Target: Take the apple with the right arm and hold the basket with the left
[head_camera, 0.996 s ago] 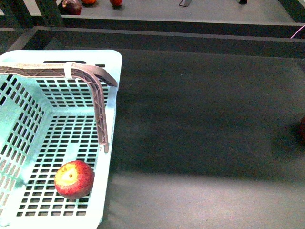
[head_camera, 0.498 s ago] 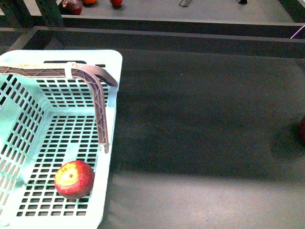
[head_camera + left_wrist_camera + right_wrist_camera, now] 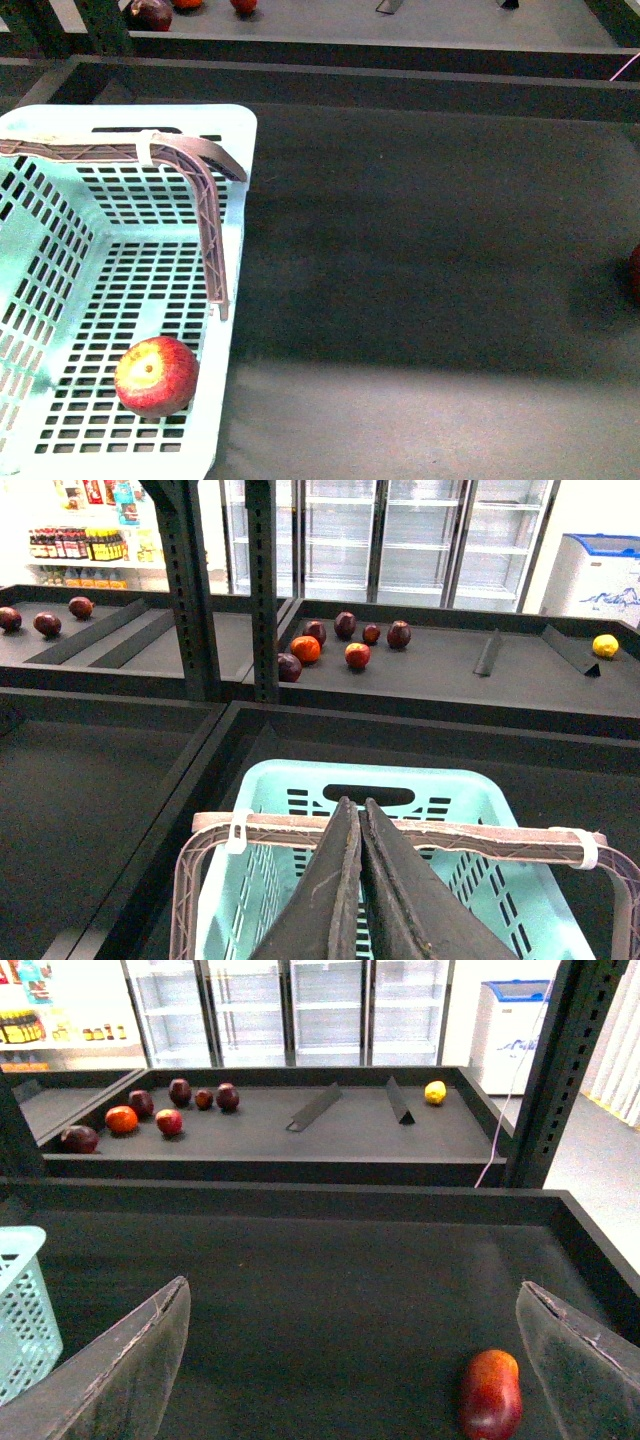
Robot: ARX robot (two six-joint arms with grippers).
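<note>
The apple (image 3: 155, 375), red with a yellow patch at its stem, lies on the slotted floor of the mint-green basket (image 3: 238, 250), near its front right corner. My left gripper (image 3: 357, 805) is shut, pad against pad with nothing between, and hangs over the basket (image 3: 300, 780). The basket's ribbed brown handle (image 3: 208, 230) with a white band crosses the basket's far end and bends down along the right wall. My right gripper (image 3: 352, 1300) stands wide open over the dark table, well to the right of the basket (image 3: 20, 1300). It does not show in the front view.
An oblong red fruit (image 3: 490, 1395) lies on the table close to the right gripper's right finger, and its edge (image 3: 636, 270) shows at the front view's border. A raised shelf behind holds several dark and orange fruits (image 3: 345, 645) and a yellow one (image 3: 434, 1092). Dark walls rim the table.
</note>
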